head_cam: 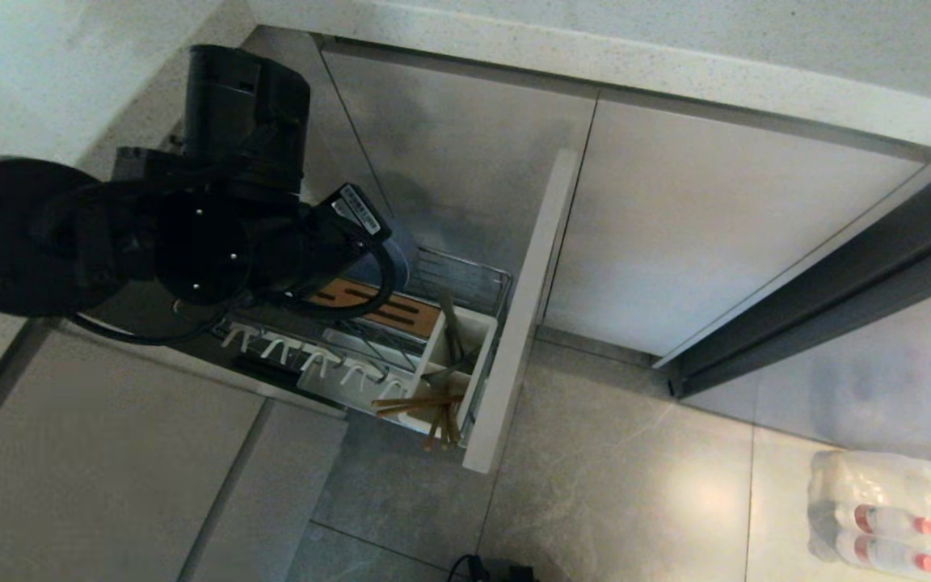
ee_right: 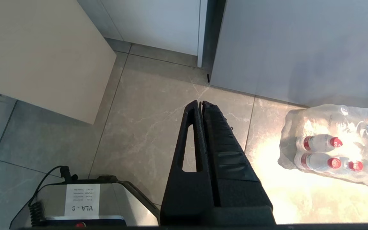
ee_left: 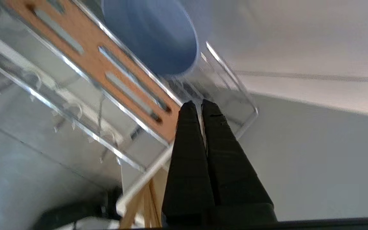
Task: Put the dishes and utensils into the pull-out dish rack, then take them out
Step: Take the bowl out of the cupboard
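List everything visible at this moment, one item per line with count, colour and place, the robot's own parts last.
pull-out dish rack: one, chrome wire with beige front panel, pulled out from the cabinet
wooden strip: one, brown, slotted, along the rack
plate prongs: one row, white, near side of the rack
utensil caddy: one, white, at the rack's front-panel end
chopsticks: light brown, count unclear, lying across the caddy
bowl: one, blue, in the rack beyond the strip
bottle pack: one, clear wrap, red caps, on the floor
countertop: one, pale speckled, above the cabinets
left tool: black, shut, empty, over the rack
right tool: black, shut, empty, above the floor
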Tool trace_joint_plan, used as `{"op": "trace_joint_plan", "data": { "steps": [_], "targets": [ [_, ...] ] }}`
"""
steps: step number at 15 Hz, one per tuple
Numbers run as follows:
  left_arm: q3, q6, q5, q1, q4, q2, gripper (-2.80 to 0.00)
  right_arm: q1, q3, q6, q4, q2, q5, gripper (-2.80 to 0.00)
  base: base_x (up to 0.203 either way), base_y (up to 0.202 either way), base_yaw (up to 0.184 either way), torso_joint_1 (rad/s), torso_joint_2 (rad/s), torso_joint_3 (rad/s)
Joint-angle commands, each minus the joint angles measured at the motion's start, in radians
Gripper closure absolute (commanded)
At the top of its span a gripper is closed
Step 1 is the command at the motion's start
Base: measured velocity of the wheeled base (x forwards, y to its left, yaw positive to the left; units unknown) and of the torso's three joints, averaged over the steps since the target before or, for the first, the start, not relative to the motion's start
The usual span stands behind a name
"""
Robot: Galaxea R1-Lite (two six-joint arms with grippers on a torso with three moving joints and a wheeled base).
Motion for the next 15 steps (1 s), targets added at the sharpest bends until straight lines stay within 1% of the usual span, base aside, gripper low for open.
{"op": "trace_joint_plan", "data": {
  "steps": [1, 6, 9, 13, 15],
  "targets": [
    [0.0, 0.003, 0.007, 0.0, -0.007, 0.021, 0.0, 0.0, 0.0, 0.0, 0.0, 0.002, 0.0, 0.0, 0.0, 0.0, 0.0, 0.0, 0.0, 0.0],
    [-0.016, 0.011, 0.01, 0.0, -0.007, 0.063, 0.0, 0.0, 0.0, 0.0, 0.0, 0.002, 0.0, 0.0, 0.0, 0.0, 0.0, 0.0, 0.0, 0.0],
    [-0.048, 0.016, 0.01, 0.007, -0.011, 0.101, 0.0, 0.0, 0.0, 0.0, 0.0, 0.002, 0.0, 0.0, 0.0, 0.0, 0.0, 0.0, 0.0, 0.0],
    [-0.065, 0.027, 0.011, 0.05, -0.035, 0.124, 0.0, 0.0, 0.0, 0.0, 0.0, 0.002, 0.0, 0.0, 0.0, 0.0, 0.0, 0.0, 0.0, 0.0],
    [-0.065, 0.035, 0.013, 0.057, -0.04, 0.128, 0.0, 0.0, 0.0, 0.0, 0.0, 0.001, 0.0, 0.0, 0.0, 0.0, 0.0, 0.0, 0.0, 0.0]
  ]
}}
